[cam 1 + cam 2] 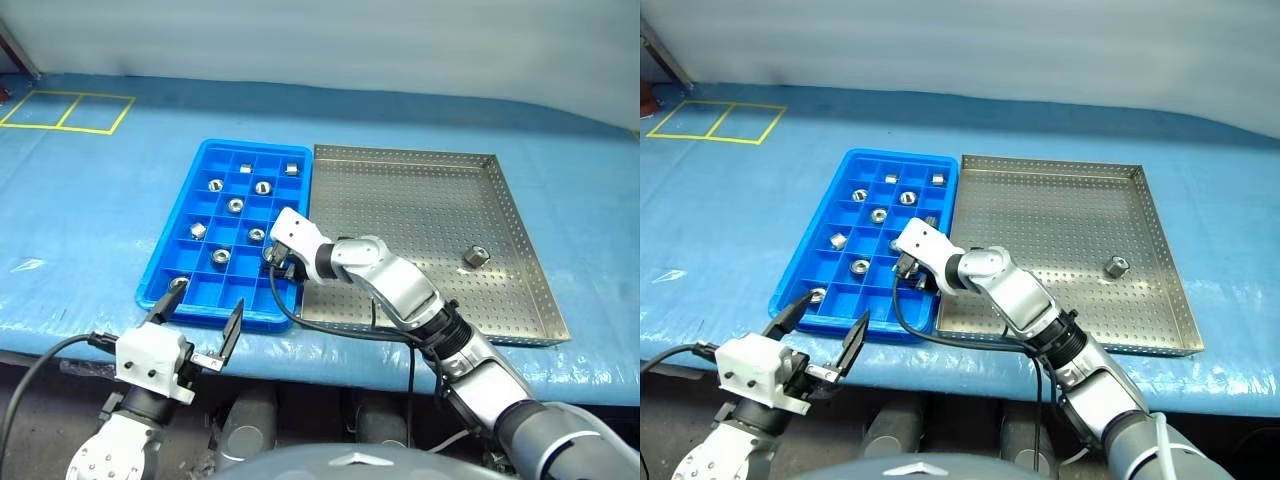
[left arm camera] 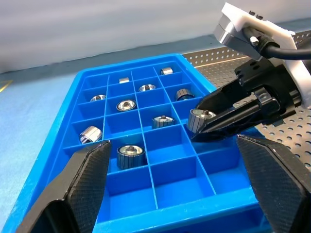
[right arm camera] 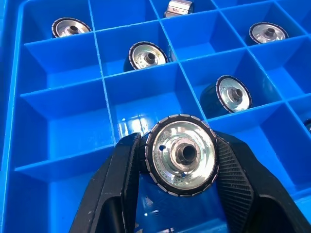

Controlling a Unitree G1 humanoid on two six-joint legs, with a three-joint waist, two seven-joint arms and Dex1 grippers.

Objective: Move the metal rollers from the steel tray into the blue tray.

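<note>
Blue tarp-like sheet covers the table point(image 1: 90, 220), with yellow tape squares point(image 1: 68, 110) at the far left. Blue tray point(image 1: 160, 262) sits left of centre, its right edge touching the steel tray point(image 1: 520, 250). One metal roller point(image 1: 475, 256) lies on the perforated floor, right side of the steel tray, well apart from the rest. Several metal rollers point(image 1: 236, 205) sit one per compartment in the blue tray, mostly in the far and middle rows.

Right gripper point(image 3: 181, 160) reaches from the right over the near-right part of the blue tray, fingers clamped on a roller point(image 3: 182, 154), knurled rim pressed between both pads, held inside or just above a compartment; cannot tell whether it touches the floor. Neighbouring near compartments look empty.

Left gripper point(image 1: 200, 322) hangs at the near edge of the table, just in front of the blue tray's near-left corner, fingers spread wide apart, holding nothing, pointing roughly level toward the tray.
</note>
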